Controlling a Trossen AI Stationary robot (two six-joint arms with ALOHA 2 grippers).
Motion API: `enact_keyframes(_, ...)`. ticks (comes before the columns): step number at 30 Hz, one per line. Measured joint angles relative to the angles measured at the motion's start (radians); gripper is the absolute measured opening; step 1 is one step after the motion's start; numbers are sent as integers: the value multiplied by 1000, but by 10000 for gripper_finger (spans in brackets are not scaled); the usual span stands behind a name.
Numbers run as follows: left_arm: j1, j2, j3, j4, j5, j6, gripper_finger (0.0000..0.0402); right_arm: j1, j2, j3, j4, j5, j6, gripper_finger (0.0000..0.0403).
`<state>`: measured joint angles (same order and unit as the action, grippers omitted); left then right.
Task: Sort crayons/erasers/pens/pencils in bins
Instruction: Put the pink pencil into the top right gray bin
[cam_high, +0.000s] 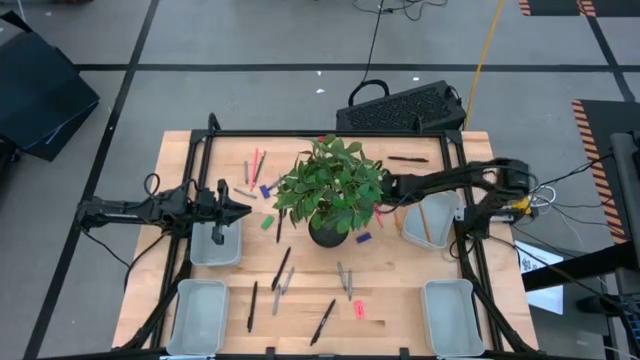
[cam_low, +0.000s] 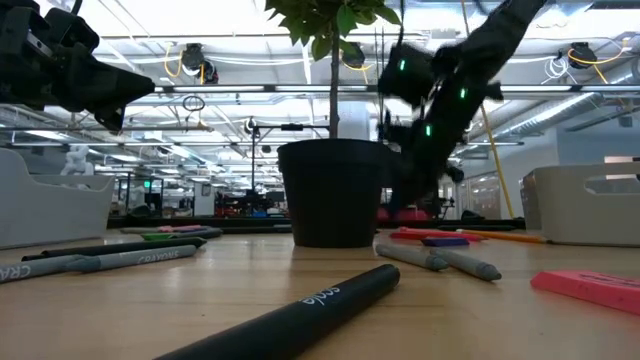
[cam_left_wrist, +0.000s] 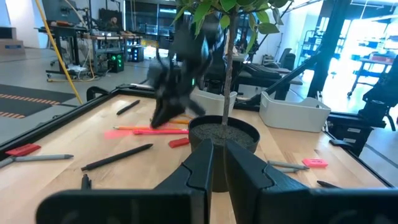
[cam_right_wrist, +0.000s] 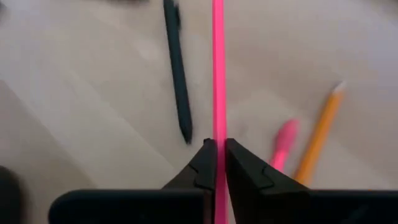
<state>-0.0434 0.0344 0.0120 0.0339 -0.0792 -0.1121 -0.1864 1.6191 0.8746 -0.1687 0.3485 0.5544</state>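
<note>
My right gripper (cam_high: 385, 192) reaches from the table's right to just right of the plant, shut on a thin pink pencil (cam_right_wrist: 217, 62). Under it on the wood lie a black pen (cam_right_wrist: 177, 68), an orange pencil (cam_right_wrist: 320, 134) and a short pink piece (cam_right_wrist: 283, 143). My left gripper (cam_high: 245, 210) hovers slightly open and empty above the far left bin (cam_high: 215, 243). More pens (cam_high: 281, 268), pencils (cam_high: 255, 165) and erasers (cam_high: 267, 223) lie flat around the pot. My right gripper pinches the pink pencil's shaft (cam_right_wrist: 218, 134) between its two fingers, which come from above and lie across the pencil. The pencil runs straight out past the fingertips on both sides. Whether it is lifted off the table I cannot tell.
A potted plant (cam_high: 330, 232) stands mid-table between the arms, its leaves over nearby items. Three more bins sit at near left (cam_high: 198, 315), near right (cam_high: 452, 315) and far right (cam_high: 430, 220), the last holding an orange pencil. A pink eraser (cam_high: 359, 310) lies near the front.
</note>
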Motion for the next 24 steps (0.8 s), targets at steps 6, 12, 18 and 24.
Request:
enact_keyframes(6, 0, 0, 0, 0, 0, 0, 42, 24, -221, 0, -196, 40, -13, 15)
enact_keyframes(12, 0, 0, 0, 0, 0, 0, 42, 85, -461, 1, -529, 37, 138, 15)
enact_keyframes(18, 0, 0, 0, 0, 0, 0, 42, 179, -673, 1, -905, -44, 450, 15)
enact_keyframes(24, 0, 0, 0, 0, 0, 0, 42, 248, -808, 1, -1117, -91, 755, 15)
